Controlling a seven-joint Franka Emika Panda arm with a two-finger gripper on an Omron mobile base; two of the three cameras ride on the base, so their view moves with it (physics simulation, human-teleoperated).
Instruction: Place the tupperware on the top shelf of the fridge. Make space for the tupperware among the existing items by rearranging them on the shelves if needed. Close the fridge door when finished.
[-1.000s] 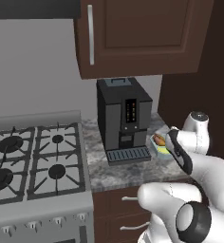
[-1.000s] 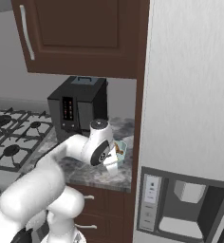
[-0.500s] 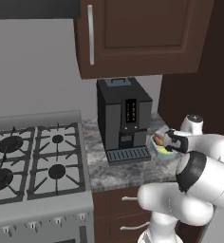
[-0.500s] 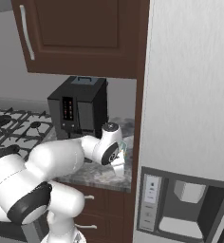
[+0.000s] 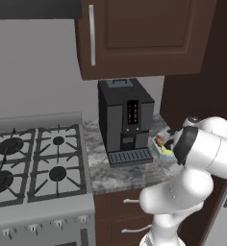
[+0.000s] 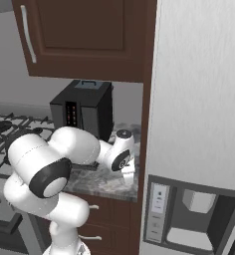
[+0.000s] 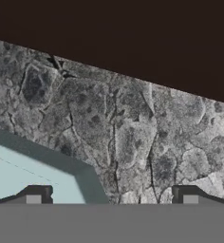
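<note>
One tupperware (image 5: pixel 162 145) sits on the speckled grey counter (image 5: pixel 120 175), just right of the black coffee machine (image 5: pixel 125 120) and beside the fridge (image 6: pixel 199 124). I read the gripper (image 7: pixel 111 194) as spread wide, one fingertip over the container's corner, gripping nothing.

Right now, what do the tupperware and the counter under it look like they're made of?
The tupperware: probably plastic, pale blue-green and opaque, with smooth walls and food showing in its open top in the left base view. The counter: looks like polished stone, maybe granite, mottled grey with dark veins.
</note>
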